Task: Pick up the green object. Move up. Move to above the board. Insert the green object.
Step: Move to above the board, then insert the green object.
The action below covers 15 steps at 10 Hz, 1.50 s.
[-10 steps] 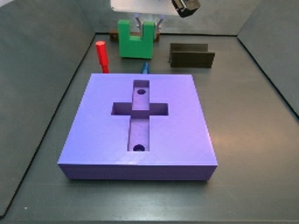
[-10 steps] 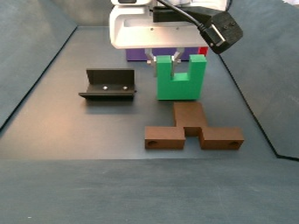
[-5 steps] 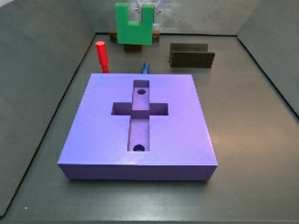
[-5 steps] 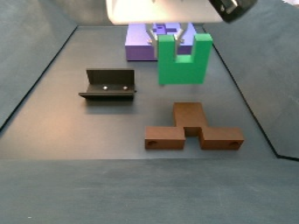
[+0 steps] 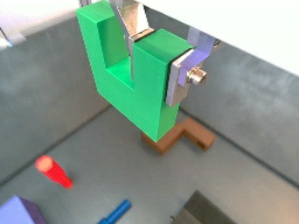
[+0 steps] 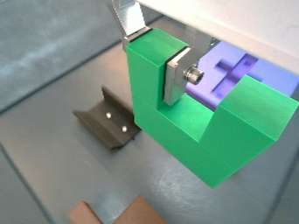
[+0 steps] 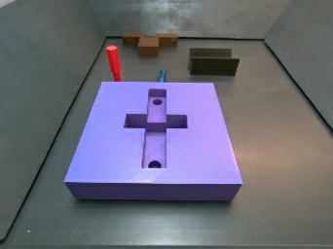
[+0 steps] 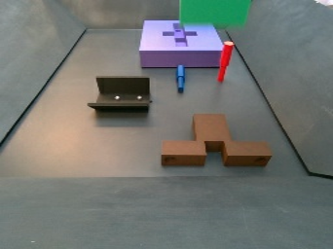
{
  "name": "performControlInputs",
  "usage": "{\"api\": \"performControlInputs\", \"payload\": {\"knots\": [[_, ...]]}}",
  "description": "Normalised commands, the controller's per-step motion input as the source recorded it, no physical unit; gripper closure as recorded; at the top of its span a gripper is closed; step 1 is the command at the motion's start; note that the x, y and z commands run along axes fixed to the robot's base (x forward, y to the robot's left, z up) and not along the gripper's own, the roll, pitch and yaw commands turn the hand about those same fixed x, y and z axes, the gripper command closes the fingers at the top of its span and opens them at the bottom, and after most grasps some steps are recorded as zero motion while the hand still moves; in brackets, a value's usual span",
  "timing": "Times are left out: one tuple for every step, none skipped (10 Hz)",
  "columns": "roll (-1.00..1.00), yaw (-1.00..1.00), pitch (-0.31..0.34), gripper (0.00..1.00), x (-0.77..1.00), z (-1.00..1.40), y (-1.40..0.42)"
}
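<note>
The gripper (image 5: pixel 162 57) is shut on one prong of the green object (image 5: pixel 126 83), a bright green U-shaped block that hangs high above the floor. Both wrist views show a silver finger plate on each side of that prong, and the gripper (image 6: pixel 155 57) holds the green object (image 6: pixel 198 127) clear of everything. In a side view only the green object's lower edge (image 8: pixel 215 10) shows at the top of the picture, and the gripper is out of frame. The purple-blue board (image 7: pixel 196 146) with its cross recess lies flat, and also shows in another side view (image 8: pixel 159 47).
A red cylinder (image 7: pixel 113 61) stands by the board's corner, with a small blue pin (image 8: pixel 180 78) lying beside it. The dark fixture (image 8: pixel 121 94) and a brown stepped piece (image 8: pixel 215 143) sit on the floor. Grey walls ring the floor.
The gripper has risen with the green object. It has left one side view completely, and only the block's lower edge remains in the other.
</note>
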Motion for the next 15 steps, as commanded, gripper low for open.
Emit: {"api": "performControlInputs", "payload": {"knots": [[0.02,0.0,0.062,1.0,0.03,0.29,-0.01],[0.01,0.01,0.054,1.0,0.04,0.18,0.0],[0.03,0.0,0.148,1.0,-0.03,0.21,-1.4],[0.04,0.0,0.141,1.0,-0.03,0.2,-1.4],[0.08,0.01,0.093,1.0,-0.03,0.2,-1.4],[0.01,0.01,0.074,1.0,-0.03,0.2,-1.4],[0.01,0.0,0.075,1.0,-0.02,0.22,-1.4],[0.01,0.01,0.078,1.0,-0.02,0.22,-1.4],[-0.01,0.01,0.088,1.0,0.0,0.23,-1.4],[0.01,0.01,0.094,1.0,0.02,0.23,-1.4],[0.02,0.01,0.13,1.0,0.08,0.24,-1.4],[0.01,0.01,0.157,1.0,0.08,0.12,-0.63],[0.01,0.0,0.159,1.0,0.09,0.05,-0.18],[0.0,0.0,0.0,1.0,0.0,-0.09,0.0],[-0.01,0.0,-0.076,1.0,0.0,-0.34,0.0]]}}
